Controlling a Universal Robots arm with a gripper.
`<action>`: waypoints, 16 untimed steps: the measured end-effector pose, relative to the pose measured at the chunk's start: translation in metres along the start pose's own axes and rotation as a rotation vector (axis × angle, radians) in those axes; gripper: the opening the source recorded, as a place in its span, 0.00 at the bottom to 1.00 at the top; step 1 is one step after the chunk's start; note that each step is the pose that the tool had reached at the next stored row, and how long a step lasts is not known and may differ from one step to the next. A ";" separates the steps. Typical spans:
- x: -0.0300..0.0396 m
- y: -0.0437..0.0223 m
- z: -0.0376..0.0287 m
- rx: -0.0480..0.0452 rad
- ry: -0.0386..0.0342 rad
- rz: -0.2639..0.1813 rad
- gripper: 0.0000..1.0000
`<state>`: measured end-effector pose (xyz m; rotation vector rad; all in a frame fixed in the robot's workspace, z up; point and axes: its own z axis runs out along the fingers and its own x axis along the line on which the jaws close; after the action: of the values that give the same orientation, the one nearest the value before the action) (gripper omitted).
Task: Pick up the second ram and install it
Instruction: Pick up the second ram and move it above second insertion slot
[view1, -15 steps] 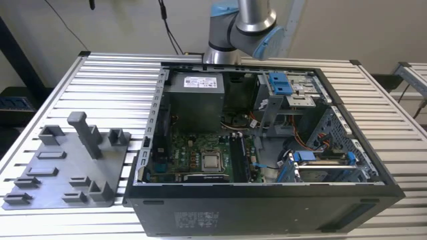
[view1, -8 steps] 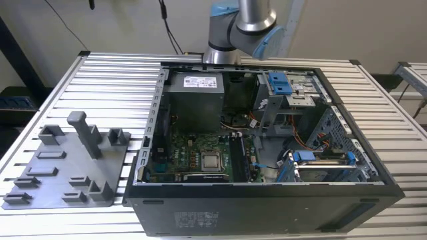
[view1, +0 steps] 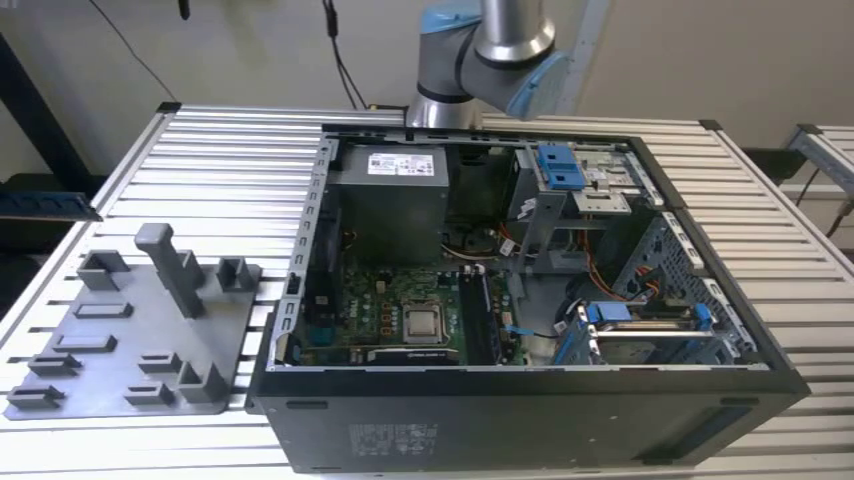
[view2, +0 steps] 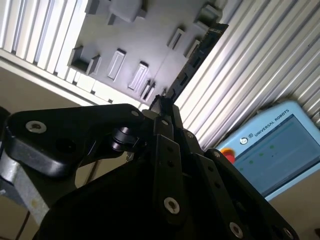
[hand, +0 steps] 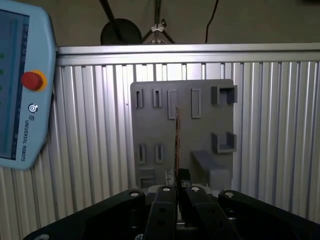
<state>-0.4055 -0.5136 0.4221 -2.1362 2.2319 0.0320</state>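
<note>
Currently the gripper (hand: 178, 176) is closed on the ram (hand: 176, 137), with its jaws clamped on one end. The rest of the stick projects free beyond them. In the first wrist view the ram appears edge-on as a thin brownish line. In the second wrist view it shows as a long dark strip with a row of rectangular chips. The grey plate (hand: 150, 130) lies behind it, with bare slatted table (hand: 280, 125) on both sides. A pendant (hand: 20, 85) with a red button (hand: 31, 80) and printed lettering rests on the table near the plate. In the exterior view the open case (view1: 534, 390) stands just beside the plate, and its black walls fence in the green board (view1: 360, 300). A white label (view1: 404, 162) inside the case is too small to read.
</note>
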 end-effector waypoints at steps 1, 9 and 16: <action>-0.0002 -0.0024 0.0001 0.0000 -0.0001 0.000 0.14; -0.0020 -0.0228 0.0006 0.0000 0.0000 0.000 0.14; -0.0036 -0.0414 0.0011 0.0000 -0.0001 0.000 0.14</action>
<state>-0.3639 -0.5118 0.4221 -2.1361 2.2319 0.0321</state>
